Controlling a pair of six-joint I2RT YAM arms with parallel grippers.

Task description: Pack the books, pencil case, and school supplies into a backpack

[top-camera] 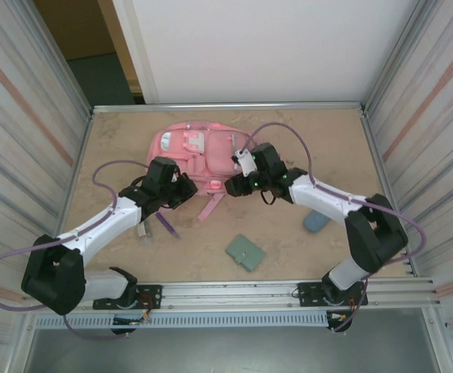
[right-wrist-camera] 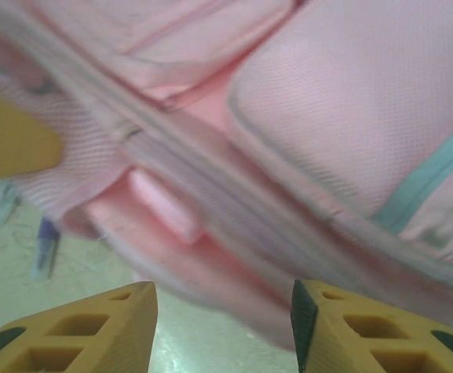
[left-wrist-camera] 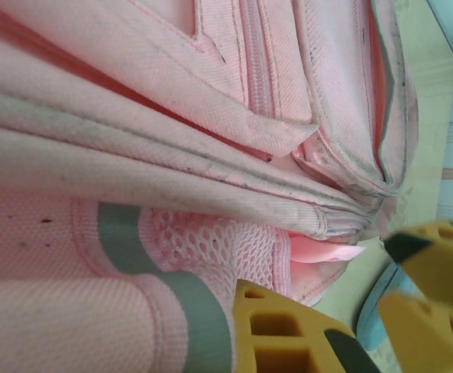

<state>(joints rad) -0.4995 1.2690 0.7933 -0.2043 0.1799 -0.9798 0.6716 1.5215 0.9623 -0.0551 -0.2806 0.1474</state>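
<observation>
— What is the backpack [top-camera: 203, 148] made of?

— Soft pink woven cloth, slumped flat, with stitched folds, grey piping, a teal trim line and a patch of open mesh. It lies at upper centre of the top view on the pale speckled table [top-camera: 125, 136].

— The other things?

— The pencil case [top-camera: 316, 221], a slate-blue rounded pouch, is right of centre. The sage-green square folder [top-camera: 245, 252] is at lower centre. The slim purple pen [top-camera: 166, 224] and a grey-white stick [top-camera: 142, 229] are left of centre.

— And the arms?

— Both bend inward, wrists meeting at the backpack's lower edge. The left gripper [top-camera: 186, 189] is closed, though I cannot tell whether it pinches cloth. The right gripper [right-wrist-camera: 224, 295] holds its ribbed yellow fingers [right-wrist-camera: 94, 326] apart with nothing between them.
</observation>
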